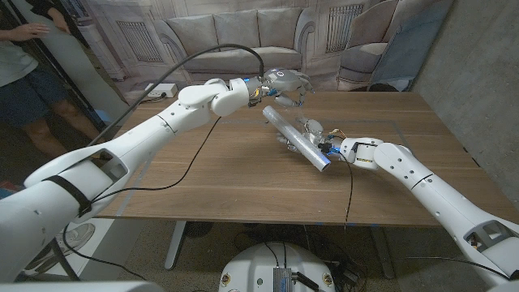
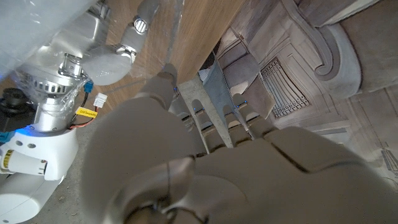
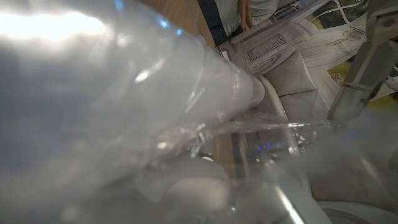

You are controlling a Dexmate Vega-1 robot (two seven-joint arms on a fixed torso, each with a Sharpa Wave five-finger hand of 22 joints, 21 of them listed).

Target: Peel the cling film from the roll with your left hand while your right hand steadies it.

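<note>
Closest to the head camera, both white arms reach in from the bottom corners over the wooden table [image 1: 203,178]. On the robot's right, the forearm runs low across the tabletop toward the middle, and the right hand [image 1: 318,139] wraps around the near end of the cling film roll [image 1: 293,134], holding it. That roll lies slantwise near the table's centre, its near end by the right hand and its far end angled up toward the left hand. From the right wrist view the roll [image 3: 186,93] sits very close and blurred, with a loose, wrinkled sheet of film [image 3: 267,130] stretching away from it.

Over on the left, the arm stretches out long and raised, a black cable [image 1: 203,65] looping above it. Its left hand [image 1: 284,85] hovers above the far end of the roll with fingers bent around the clear film; whether they actually pinch it I cannot tell. From the left wrist view the fingers [image 2: 211,124] point away toward the table edge.

Behind the table hangs a backdrop printed with a sofa [image 1: 219,32], and a person [image 1: 24,73] stands at the far left.
</note>
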